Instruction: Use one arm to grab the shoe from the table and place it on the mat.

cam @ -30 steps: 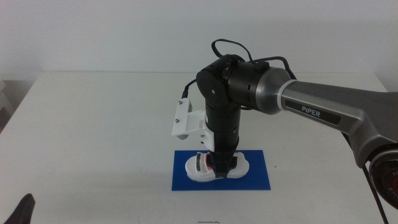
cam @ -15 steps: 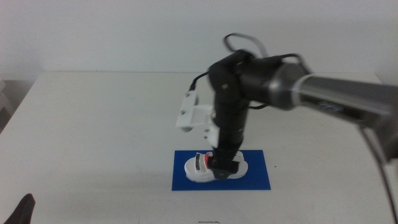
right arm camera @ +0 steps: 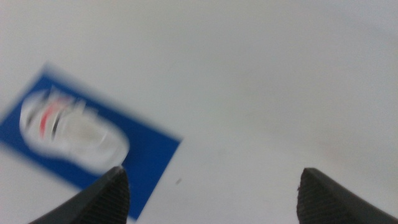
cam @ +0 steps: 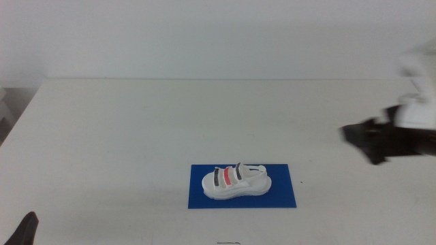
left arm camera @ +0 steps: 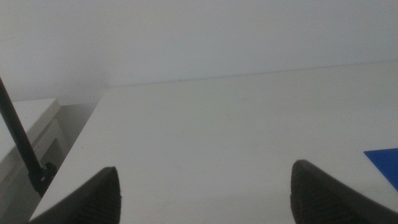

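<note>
The white shoe [cam: 236, 182] with black and red straps lies on its sole on the blue mat [cam: 282, 194], near the front middle of the white table [cam: 122, 129]. It also shows, blurred, in the right wrist view [right arm camera: 71, 129] on the mat [right arm camera: 146, 158]. My right gripper [cam: 364, 143] is open and empty, well to the right of the mat at the picture's right edge. In its wrist view the jaws stand wide apart with nothing between them. My left gripper [cam: 26, 230] waits at the bottom left corner, open and empty; its wrist view catches a corner of the mat [left arm camera: 384, 163].
The table's left edge [left arm camera: 74, 149] drops off beside a white cabinet and a thin black rod [left arm camera: 22, 146]. A pale wall stands behind the table's far edge.
My right gripper has let go of the shoe, risen off the mat and swung far to the right. The shoe stays on the mat. The left arm has not moved.
</note>
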Controlling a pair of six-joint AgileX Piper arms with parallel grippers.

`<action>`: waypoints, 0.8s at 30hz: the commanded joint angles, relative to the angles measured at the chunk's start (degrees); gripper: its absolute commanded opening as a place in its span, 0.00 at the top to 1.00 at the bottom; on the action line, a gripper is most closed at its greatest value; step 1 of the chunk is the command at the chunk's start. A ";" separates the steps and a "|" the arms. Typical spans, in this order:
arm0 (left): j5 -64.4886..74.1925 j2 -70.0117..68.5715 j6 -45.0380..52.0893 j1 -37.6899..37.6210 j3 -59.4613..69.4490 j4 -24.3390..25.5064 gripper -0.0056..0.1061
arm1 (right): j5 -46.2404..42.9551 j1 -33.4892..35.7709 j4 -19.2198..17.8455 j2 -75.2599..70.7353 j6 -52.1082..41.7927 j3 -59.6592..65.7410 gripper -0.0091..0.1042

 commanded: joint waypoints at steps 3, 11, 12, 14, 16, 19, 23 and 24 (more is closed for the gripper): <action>-4.74 -1.08 -0.84 -0.22 -0.19 -0.49 0.11 | -12.50 -5.57 -0.90 -18.28 4.72 10.65 0.23; -4.74 -1.08 -0.84 -0.22 -0.19 -0.49 0.11 | -16.35 -13.15 -0.63 -45.96 -1.50 27.89 0.25; -4.74 -1.08 -0.84 -0.22 -0.19 -0.49 0.11 | -16.35 -13.34 -0.60 -48.25 -1.89 29.39 0.25; -4.74 -1.08 -0.84 -0.22 -0.19 -0.49 0.11 | -16.21 -13.34 -0.60 -53.35 -2.19 31.99 0.25; -4.74 -1.08 -0.84 -0.22 -0.19 -0.49 0.11 | -16.14 -13.34 -0.38 -57.13 -2.19 34.12 0.25; -4.74 -1.08 -0.84 -0.22 -0.19 -0.49 0.11 | -16.40 -13.34 -0.14 -62.30 -2.14 37.67 0.25; -4.74 -1.08 -0.84 -0.22 -0.19 -0.49 0.11 | -18.73 -13.08 5.78 -65.36 1.60 38.83 0.25; -4.74 -1.08 -0.84 -0.22 -0.19 -0.49 0.11 | -18.30 -13.08 5.22 -65.42 2.84 39.00 0.25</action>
